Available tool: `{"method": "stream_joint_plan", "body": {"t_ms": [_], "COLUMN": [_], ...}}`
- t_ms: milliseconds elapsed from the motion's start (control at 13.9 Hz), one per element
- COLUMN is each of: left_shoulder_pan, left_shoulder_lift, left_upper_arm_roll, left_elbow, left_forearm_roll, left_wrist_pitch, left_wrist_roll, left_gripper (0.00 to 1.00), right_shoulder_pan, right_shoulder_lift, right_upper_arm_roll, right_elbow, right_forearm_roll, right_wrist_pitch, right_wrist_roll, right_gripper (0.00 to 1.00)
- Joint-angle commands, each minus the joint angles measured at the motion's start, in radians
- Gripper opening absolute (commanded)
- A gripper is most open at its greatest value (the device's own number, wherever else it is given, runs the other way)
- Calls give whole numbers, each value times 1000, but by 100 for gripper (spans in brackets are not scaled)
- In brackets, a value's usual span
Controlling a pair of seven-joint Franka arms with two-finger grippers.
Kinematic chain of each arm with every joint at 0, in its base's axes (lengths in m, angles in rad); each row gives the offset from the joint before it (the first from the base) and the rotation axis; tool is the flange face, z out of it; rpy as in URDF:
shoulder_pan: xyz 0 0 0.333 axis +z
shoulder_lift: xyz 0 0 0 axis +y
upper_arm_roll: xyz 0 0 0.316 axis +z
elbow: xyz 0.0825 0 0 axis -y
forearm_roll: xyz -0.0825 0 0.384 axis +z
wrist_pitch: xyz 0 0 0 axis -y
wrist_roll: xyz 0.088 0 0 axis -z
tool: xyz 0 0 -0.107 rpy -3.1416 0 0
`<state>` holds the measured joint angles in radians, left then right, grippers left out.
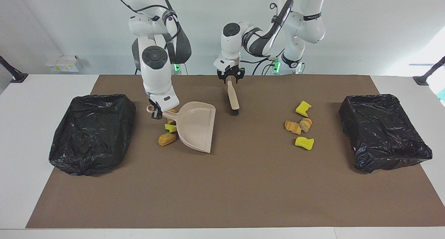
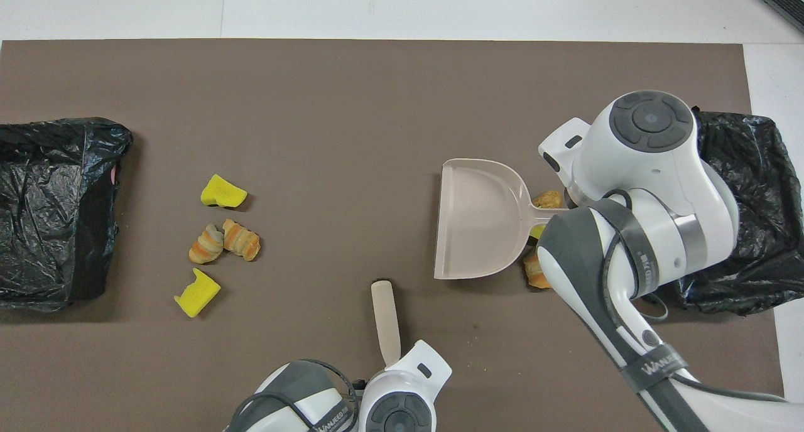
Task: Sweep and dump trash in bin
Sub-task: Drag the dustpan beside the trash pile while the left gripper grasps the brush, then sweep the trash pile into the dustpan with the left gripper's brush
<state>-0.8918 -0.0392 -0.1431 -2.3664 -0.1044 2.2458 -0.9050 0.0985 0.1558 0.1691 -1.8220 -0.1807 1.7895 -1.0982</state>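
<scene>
My right gripper (image 1: 155,114) is shut on the handle of the beige dustpan (image 1: 195,126), whose mouth faces the left arm's end of the table. Three pieces of trash lie by the handle: a bread piece (image 1: 167,139), a yellow sponge chunk (image 1: 170,128) and an orange bit (image 1: 172,112). More trash sits toward the left arm's end: two sponge chunks (image 1: 303,108) (image 1: 304,142) and two bread pieces (image 1: 293,127) (image 1: 306,124). My left gripper (image 1: 229,78) is closing on the handle end of the brush (image 1: 233,98), which lies on the mat with its bristles pointing away from the robots.
A black-bagged bin (image 1: 92,133) stands at the right arm's end of the brown mat (image 1: 243,183), and another bin (image 1: 384,131) at the left arm's end. In the overhead view the right arm's wrist (image 2: 647,143) covers the dustpan handle (image 2: 545,211).
</scene>
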Motion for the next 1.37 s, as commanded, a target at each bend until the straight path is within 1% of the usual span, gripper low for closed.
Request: {"method": "stream_joint_plan", "body": {"t_ms": [0, 144, 216, 288, 432, 576, 793, 937, 1081, 1225, 1297], "left_shoulder_pan": [-12, -10, -9, 0, 52, 103, 221, 357, 459, 540, 588], "left_shoulder_lift": [-8, -14, -25, -33, -57, -64, -67, -65, -48, -41, -44], "left_upper_arm_roll": [14, 16, 17, 22, 23, 25, 26, 26, 25, 26, 26], "left_elbow": [-13, -8, -1, 18, 61, 88, 133, 159, 194, 199, 216], "left_forearm_roll": [-9, -9, -9, -9, -9, -9, 5, 18, 116, 164, 195], "left_wrist_pitch": [11, 6, -24, -75, -174, -242, -326, -370, -376, -390, -431], "left_wrist_roll": [3, 0, 1, 12, 102, 129, 141, 176, 219, 265, 297], "left_gripper": [0, 0, 0, 0, 0, 0, 0, 0, 0, 0, 0], "right_shoulder_pan": [-11, -11, -11, -11, -7, 3, 64, 87, 107, 133, 136], "right_shoulder_lift": [-30, -30, -30, -30, -30, -30, -21, -18, -4, 5, 10], "right_upper_arm_roll": [4, 6, 4, 6, 6, 6, 6, 7, 7, 7, 9], "right_elbow": [-34, -34, -34, -34, -34, -34, -45, -48, -48, -48, -49], "right_forearm_roll": [-14, -14, -14, -14, -11, -13, -14, -13, -16, -16, -16], "right_wrist_pitch": [30, 31, 31, 31, 36, 54, 73, 100, 123, 143, 160], "right_wrist_roll": [-29, -29, -29, -26, -20, -22, 24, 34, 25, 31, 32], "right_gripper": [0, 0, 0, 0, 0, 0, 0, 0, 0, 0, 0]}}
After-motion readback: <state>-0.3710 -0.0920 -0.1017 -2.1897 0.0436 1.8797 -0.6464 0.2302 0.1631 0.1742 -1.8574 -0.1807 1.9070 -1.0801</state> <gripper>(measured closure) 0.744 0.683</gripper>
